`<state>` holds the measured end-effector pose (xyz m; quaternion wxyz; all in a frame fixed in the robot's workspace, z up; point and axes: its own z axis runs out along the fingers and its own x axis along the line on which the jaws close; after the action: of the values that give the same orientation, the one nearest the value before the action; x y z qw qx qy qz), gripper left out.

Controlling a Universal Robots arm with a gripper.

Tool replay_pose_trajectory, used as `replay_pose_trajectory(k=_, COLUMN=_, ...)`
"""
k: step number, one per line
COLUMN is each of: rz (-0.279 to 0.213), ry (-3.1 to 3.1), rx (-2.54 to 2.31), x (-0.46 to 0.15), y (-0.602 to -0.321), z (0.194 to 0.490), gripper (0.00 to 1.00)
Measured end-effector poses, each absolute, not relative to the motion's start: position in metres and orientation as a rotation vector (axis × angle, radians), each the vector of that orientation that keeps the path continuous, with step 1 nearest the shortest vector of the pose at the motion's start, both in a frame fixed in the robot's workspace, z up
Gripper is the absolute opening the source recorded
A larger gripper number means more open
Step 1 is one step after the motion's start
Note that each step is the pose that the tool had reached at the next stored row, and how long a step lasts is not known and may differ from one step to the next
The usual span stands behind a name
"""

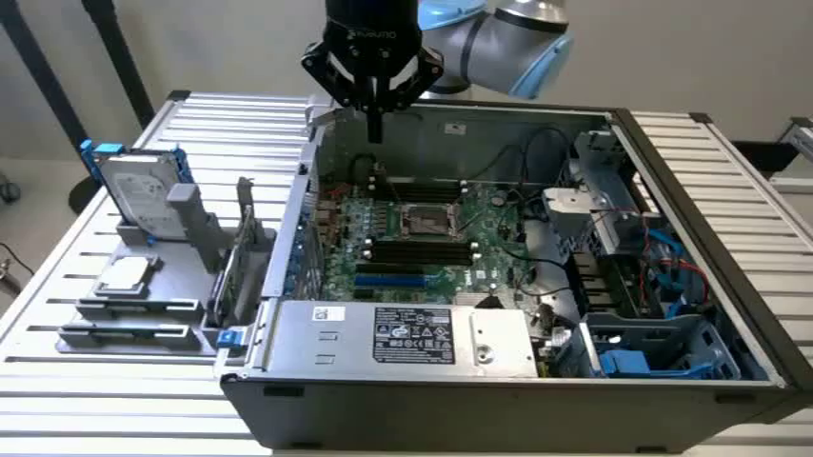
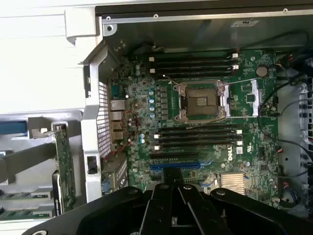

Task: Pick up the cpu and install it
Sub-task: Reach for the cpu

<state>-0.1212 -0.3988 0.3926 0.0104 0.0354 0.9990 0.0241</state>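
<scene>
The claw [image 1: 373,129] hangs closed and empty, its fingers pressed together into one narrow point, high over the motherboard in the open computer case [image 1: 508,405]. In the wrist view the claw [image 2: 172,181] looks straight down onto the green motherboard [image 2: 146,107], where the socket [image 2: 200,100] stands with its frame lifted and nothing seated in it. The cpu [image 1: 124,274] is well apart from all this: it lies flat on a grey rack [image 1: 140,309] on the counter [image 1: 114,424], outside the case toward the exterior view's left, just in front of the upright hard drive [image 1: 133,186] in its blue brackets. The step in hand therefore looks like the reach for the chip, with the pick not yet begun. To do it well, the fingers need to part before the descent, come down squarely over the chip's opposite edges, and keep clear of the hard drive behind it and the case wall beside the rack. A level, centred grip matters, since any tilt taken on here would carry over to the socket [image 1: 429,221].
</scene>
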Motion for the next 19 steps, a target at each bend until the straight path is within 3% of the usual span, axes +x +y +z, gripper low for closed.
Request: replay_pose_trajectory(k=19, rz=0.075, ry=3.118, rx=0.111, x=-0.14, y=-0.398, z=0.392, gripper=0.11)
